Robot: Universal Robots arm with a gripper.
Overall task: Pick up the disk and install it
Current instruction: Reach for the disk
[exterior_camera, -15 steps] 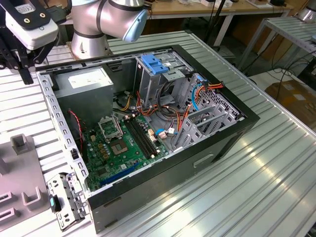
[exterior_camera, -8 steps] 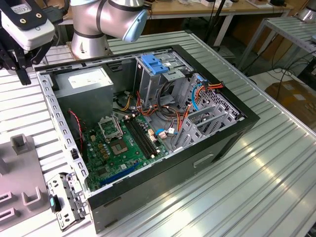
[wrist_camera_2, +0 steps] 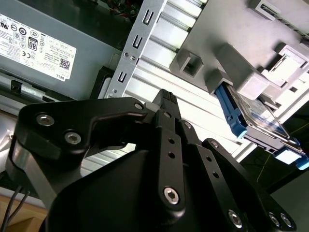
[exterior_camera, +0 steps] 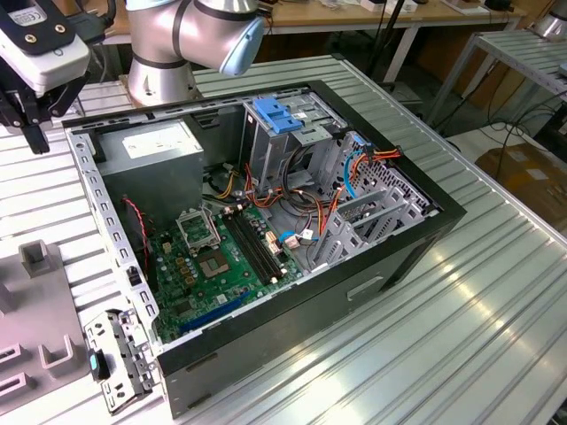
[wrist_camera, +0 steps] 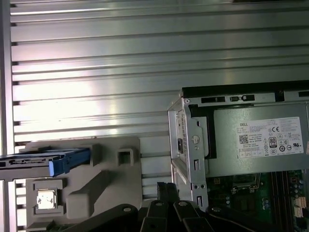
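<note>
Claw (wrist_camera_2: 166,96), closed on nothing, hangs over the counter (wrist_camera_2: 164,53) just outside the case (wrist_camera_2: 137,43), while the blue-framed disk (wrist_camera_2: 251,113) stands on edge in a grey holder (wrist_camera_2: 217,29) farther from the case, its long side along the counter's ribs.

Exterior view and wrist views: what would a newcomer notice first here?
The open computer case in the middle of the exterior view, its green motherboard bare, catches the eye first. Next is the disk in its blue carrier, slotted in a grey holder on the ribbed table beside the case, in both wrist views.
</note>
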